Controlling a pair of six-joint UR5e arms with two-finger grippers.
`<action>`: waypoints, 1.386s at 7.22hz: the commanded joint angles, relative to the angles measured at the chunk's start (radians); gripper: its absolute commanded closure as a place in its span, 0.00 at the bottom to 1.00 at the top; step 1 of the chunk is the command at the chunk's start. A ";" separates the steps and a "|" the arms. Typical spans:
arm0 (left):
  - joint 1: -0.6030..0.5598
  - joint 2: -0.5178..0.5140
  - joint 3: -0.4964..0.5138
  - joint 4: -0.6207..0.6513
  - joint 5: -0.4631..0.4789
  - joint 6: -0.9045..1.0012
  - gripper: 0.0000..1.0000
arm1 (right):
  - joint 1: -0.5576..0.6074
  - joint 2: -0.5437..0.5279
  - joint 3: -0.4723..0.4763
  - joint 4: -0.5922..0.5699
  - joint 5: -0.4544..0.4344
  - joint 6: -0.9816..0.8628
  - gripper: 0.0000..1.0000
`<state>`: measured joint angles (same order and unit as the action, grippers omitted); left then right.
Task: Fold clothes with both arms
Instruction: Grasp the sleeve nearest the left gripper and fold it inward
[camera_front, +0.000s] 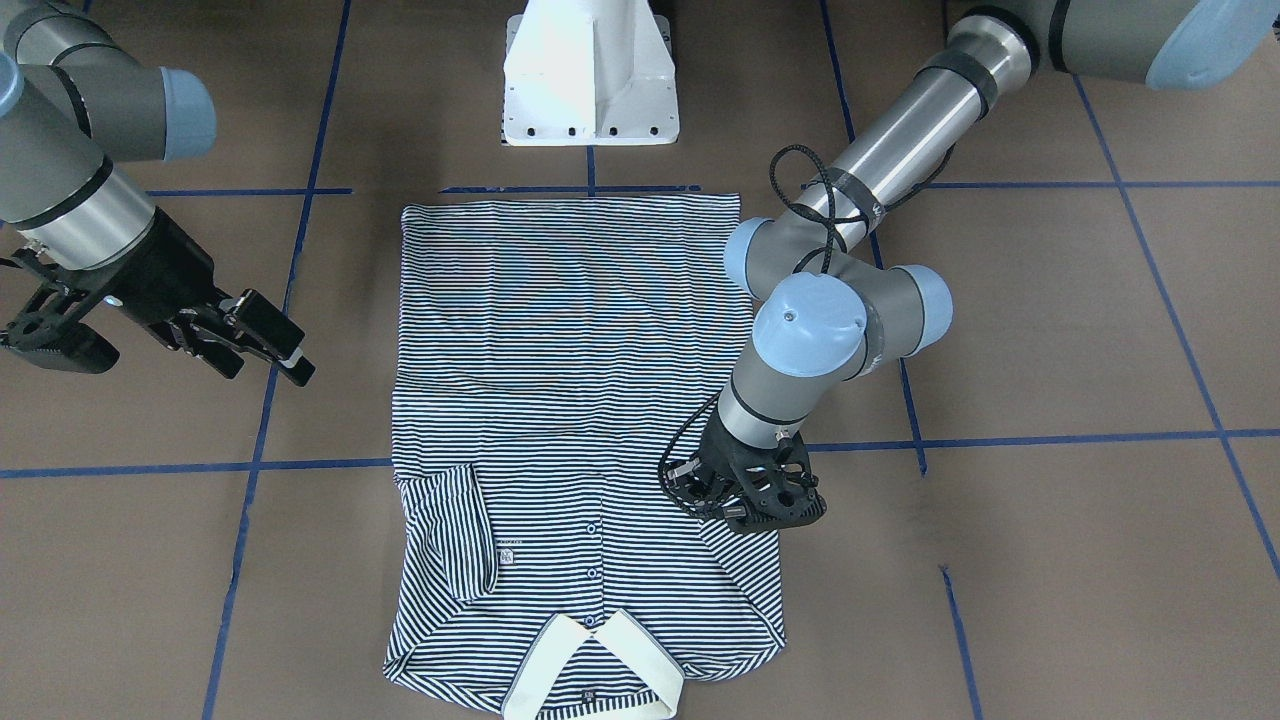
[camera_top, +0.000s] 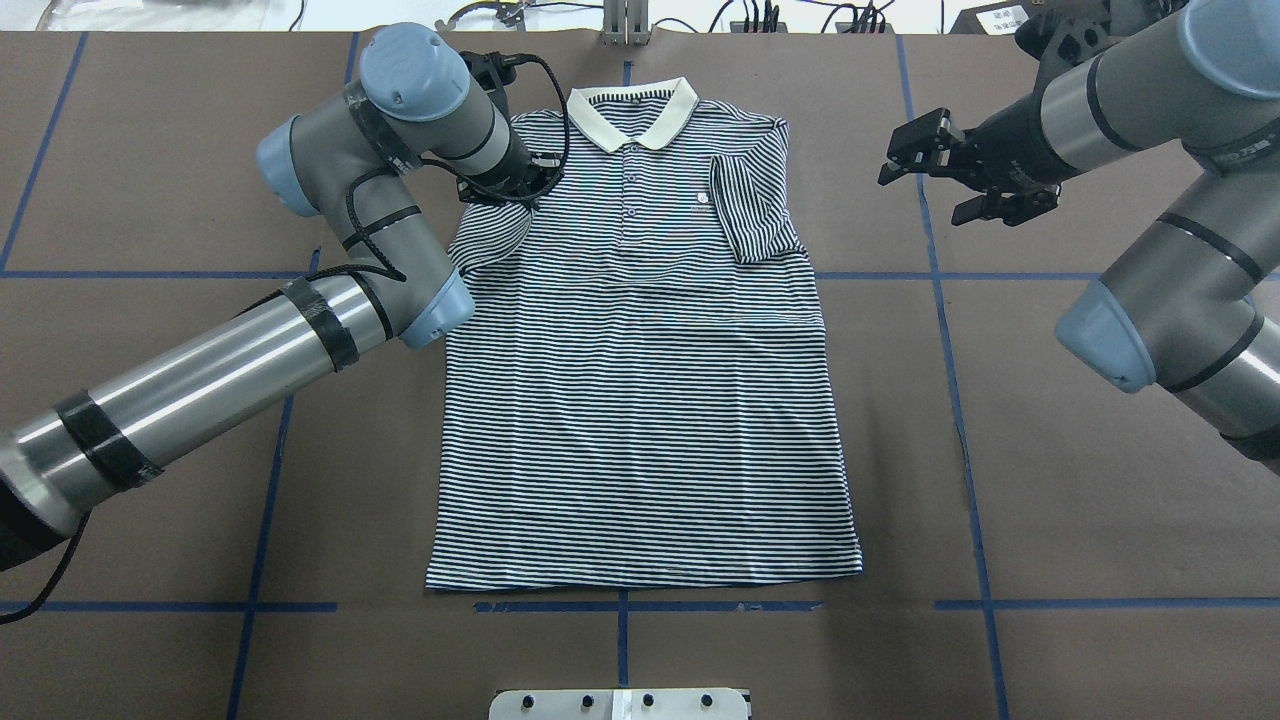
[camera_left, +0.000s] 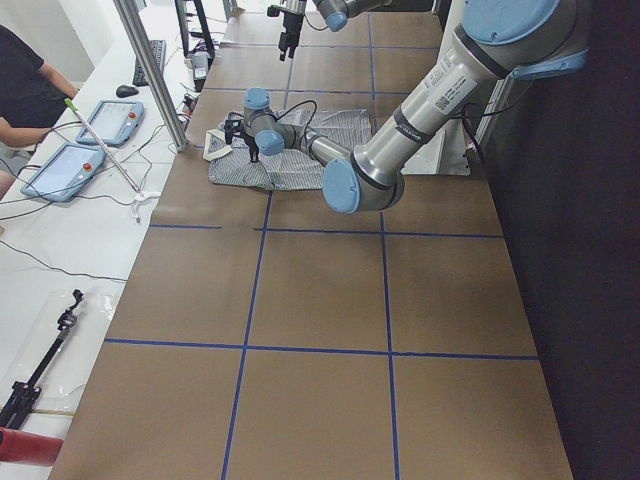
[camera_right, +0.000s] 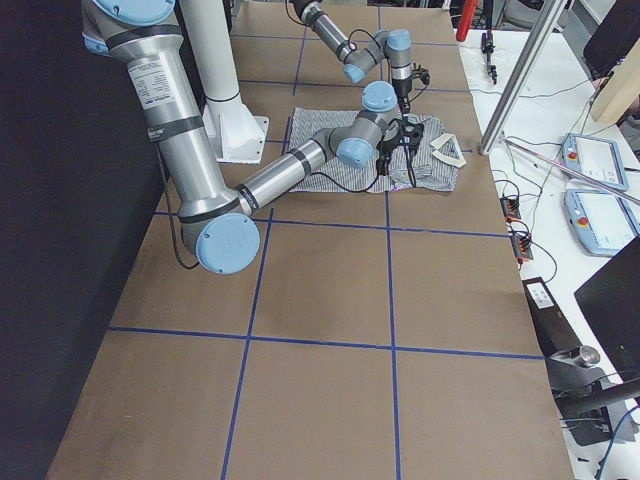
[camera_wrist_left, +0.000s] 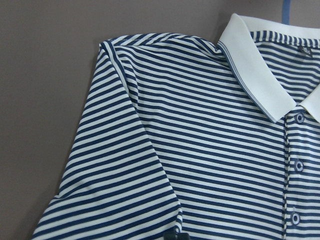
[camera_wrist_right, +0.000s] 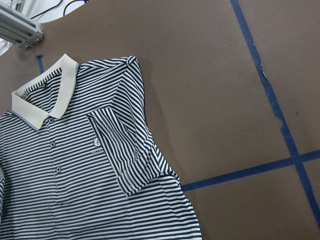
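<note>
The navy-and-white striped polo shirt (camera_top: 640, 400) lies flat and face up, its cream collar (camera_top: 632, 115) at the far side from the robot. The sleeve on my right side (camera_top: 745, 205) is folded in over the chest, next to the small patch. The other sleeve (camera_wrist_left: 100, 165) is held by my left gripper. My left gripper (camera_front: 745, 510) points down at that sleeve's lower edge. Its fingers are shut. My right gripper (camera_top: 925, 170) is open and empty, above bare table to the right of the shirt.
The white pedestal base (camera_front: 590, 75) stands at the shirt's hem end. Blue tape lines (camera_front: 1050, 438) cross the brown table. An aluminium post (camera_wrist_right: 20, 30) stands beyond the collar. A desk with tablets (camera_left: 75, 150) and a seated person (camera_left: 25, 90) lie past the far edge.
</note>
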<state>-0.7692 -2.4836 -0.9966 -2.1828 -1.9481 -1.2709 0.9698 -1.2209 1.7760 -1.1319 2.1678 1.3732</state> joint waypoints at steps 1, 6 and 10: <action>-0.002 -0.006 0.026 -0.028 0.047 -0.004 1.00 | -0.002 0.001 -0.001 0.000 -0.008 0.000 0.00; -0.030 -0.011 0.026 -0.046 0.073 -0.008 1.00 | -0.002 -0.002 0.002 0.001 -0.009 0.001 0.00; -0.032 -0.012 0.029 -0.055 0.122 -0.005 0.56 | -0.052 -0.002 0.013 -0.002 -0.112 0.047 0.00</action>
<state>-0.7997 -2.4957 -0.9700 -2.2320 -1.8627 -1.2780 0.9461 -1.2225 1.7829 -1.1330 2.1038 1.3980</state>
